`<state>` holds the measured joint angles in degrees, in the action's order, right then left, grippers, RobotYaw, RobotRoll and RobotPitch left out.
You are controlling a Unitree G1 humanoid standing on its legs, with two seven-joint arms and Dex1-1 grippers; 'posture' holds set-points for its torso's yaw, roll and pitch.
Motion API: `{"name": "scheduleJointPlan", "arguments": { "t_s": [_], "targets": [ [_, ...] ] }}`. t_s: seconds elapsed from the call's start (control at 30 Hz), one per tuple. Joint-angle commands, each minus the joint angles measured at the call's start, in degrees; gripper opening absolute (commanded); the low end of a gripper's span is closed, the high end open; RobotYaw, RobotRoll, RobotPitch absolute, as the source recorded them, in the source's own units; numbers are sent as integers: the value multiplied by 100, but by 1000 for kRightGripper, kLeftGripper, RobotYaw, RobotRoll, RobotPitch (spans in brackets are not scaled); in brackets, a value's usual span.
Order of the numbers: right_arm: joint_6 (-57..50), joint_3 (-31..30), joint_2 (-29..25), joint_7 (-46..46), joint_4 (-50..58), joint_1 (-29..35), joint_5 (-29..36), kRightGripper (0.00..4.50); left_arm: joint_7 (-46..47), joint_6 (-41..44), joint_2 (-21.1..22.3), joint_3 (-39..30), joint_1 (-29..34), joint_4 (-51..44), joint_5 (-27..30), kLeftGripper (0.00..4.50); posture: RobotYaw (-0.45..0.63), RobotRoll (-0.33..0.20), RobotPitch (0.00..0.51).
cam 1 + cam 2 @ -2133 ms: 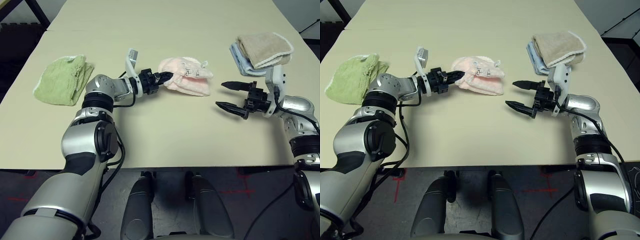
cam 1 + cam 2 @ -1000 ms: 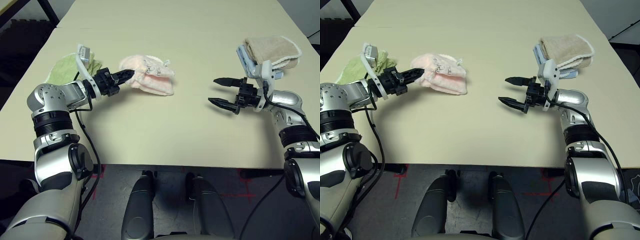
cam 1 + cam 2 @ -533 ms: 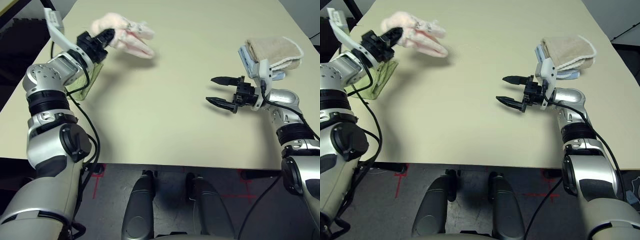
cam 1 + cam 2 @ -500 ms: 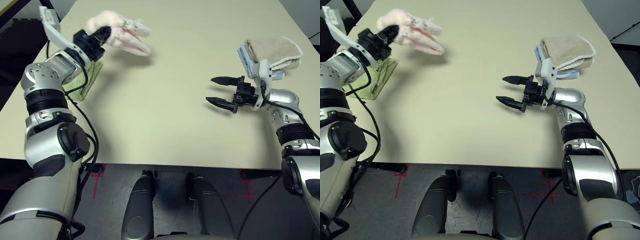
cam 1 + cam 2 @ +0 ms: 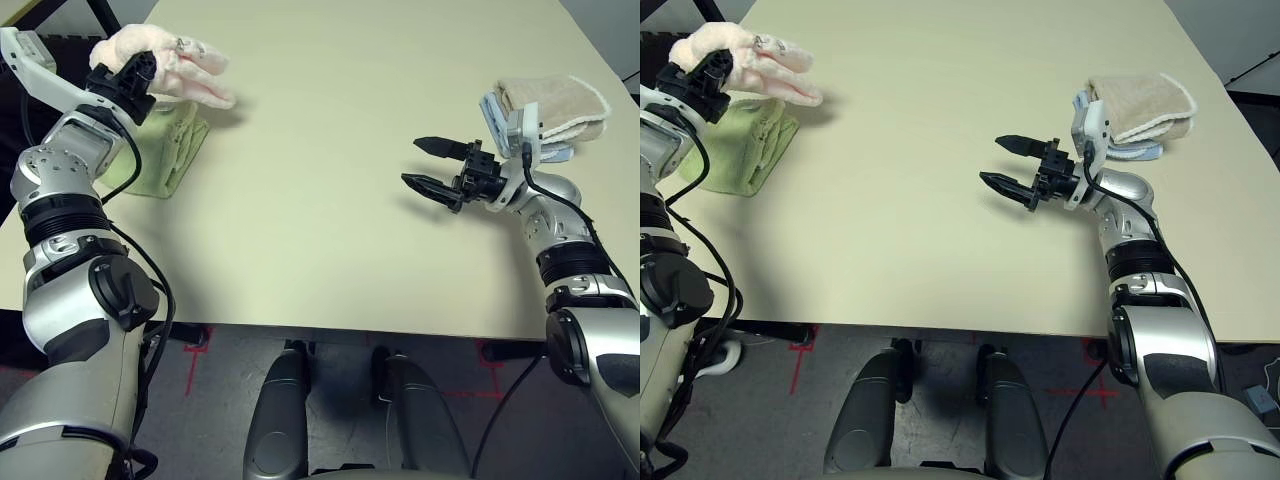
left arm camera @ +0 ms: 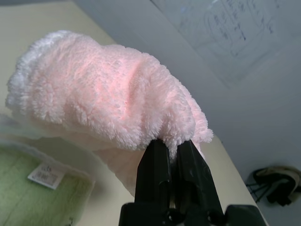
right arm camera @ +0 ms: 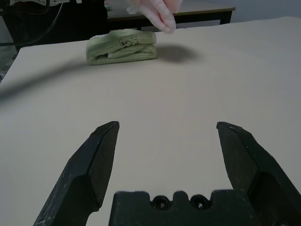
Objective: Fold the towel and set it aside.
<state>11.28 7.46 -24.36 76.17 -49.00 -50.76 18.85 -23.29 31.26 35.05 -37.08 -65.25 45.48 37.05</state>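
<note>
Right hand (image 5: 425, 166): held low over the bare cream tabletop (image 5: 320, 220) at the robot's right, its two black fingers spread wide with nothing between them, pointing toward the middle of the tabletop.

Left hand (image 5: 137, 68): raised at the tabletop's far left corner, its fingers clenched on a fold of the towel (image 5: 170, 68).

Towel: the pale pink fluffy bundle is carried clear of the tabletop, bunched and drooping away from the left hand, a small white label seen on its upper side; a shadow is cast just beside it on the tabletop.

Green towel (image 5: 165, 150): laid folded at the left edge, directly beneath the lifted pink towel and apart from it; a white tag is seen on it in the left wrist view.

Beige towel (image 5: 555, 102): stacked folded on a blue towel (image 5: 493, 112) at the far right, just behind the right arm.
</note>
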Motion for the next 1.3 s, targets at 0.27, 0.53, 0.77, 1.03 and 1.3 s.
{"name": "scheduleJointPlan", "arguments": {
  "t_s": [0.27,0.53,0.77,1.03,1.3],
  "targets": [
    [-5,-88,-33,94,85,11,-53,4500,212,-784,237,-115,103,107,-32,35,86,0,211],
    [23,-107,-61,104,76,7,-87,4500,438,-859,53,-178,659,-266,104,35,83,0,212],
    [54,-111,-85,130,65,-2,-129,4500,835,-803,-191,-278,1163,-1005,250,35,85,0,211],
    [127,-129,-71,144,5,-19,-189,4500,1736,-177,-664,-506,1839,-2743,861,35,94,0,210],
    [216,-149,-28,159,-83,-75,-248,4500,2345,311,-1058,-490,2559,-3785,1340,35,98,0,205]
  ]
}}
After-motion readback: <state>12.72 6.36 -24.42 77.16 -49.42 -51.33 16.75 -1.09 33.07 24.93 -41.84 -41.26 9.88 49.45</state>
